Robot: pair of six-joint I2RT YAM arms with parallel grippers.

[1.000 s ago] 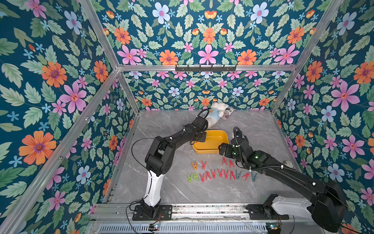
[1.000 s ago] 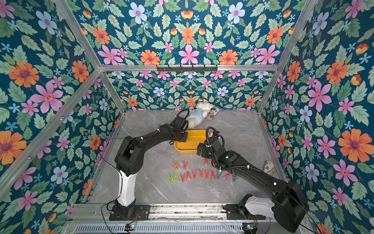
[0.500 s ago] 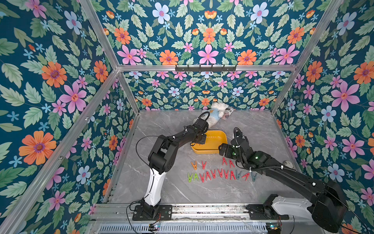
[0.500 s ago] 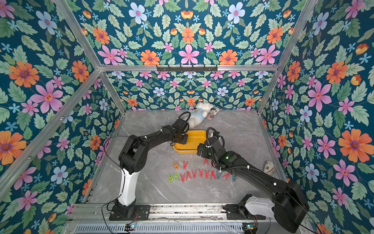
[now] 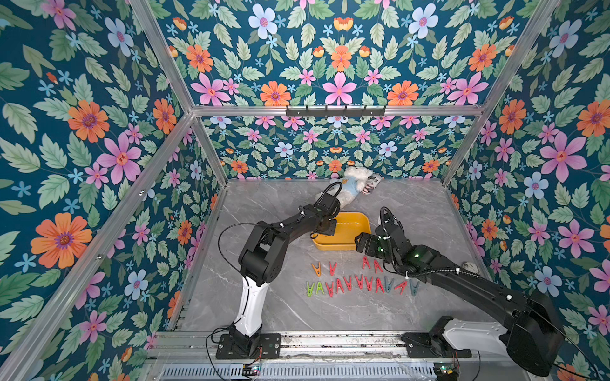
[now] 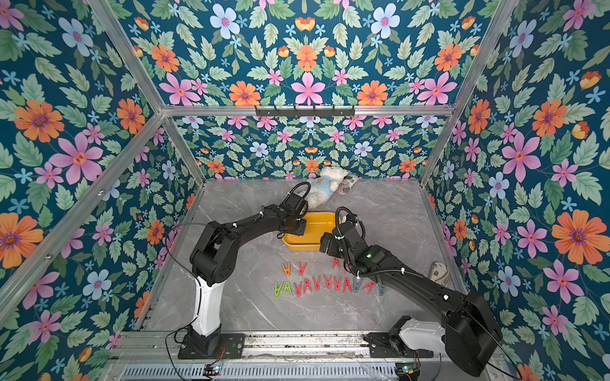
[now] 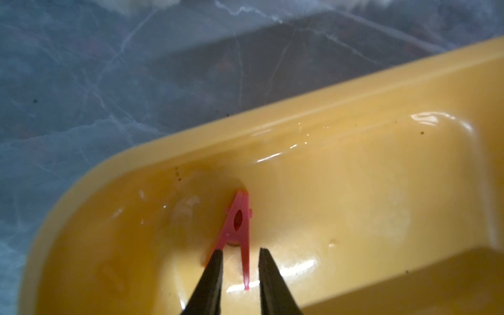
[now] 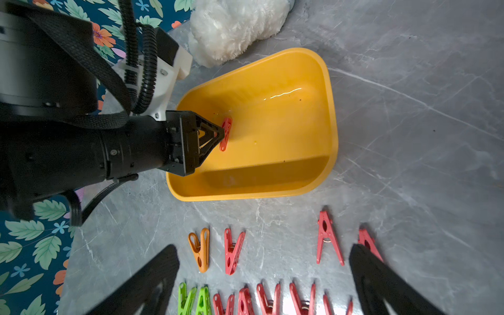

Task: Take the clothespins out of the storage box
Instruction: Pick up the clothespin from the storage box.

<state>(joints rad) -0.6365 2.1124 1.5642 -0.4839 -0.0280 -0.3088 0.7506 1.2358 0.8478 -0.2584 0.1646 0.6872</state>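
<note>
Left claw (image 7: 240, 252) reaches into the left end of the yellow storage box (image 5: 333, 245), in the middle of the worktop (image 5: 412, 204). Right claw (image 8: 263, 246) hangs released, jaws wide, just nearer. Two rows of clothespins (image 5: 359, 283) lie nearest. One red clothespin (image 7: 237, 218) lies inside the box between the left claw's narrow-set jaws; gripped or not, I cannot tell.

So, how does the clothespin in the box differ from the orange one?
The red clothespin lies inside the storage box, at the tips of the left end effector; the orange clothespin lies on the table, untouched. One is red, the other orange. Both are A-shaped.
</note>
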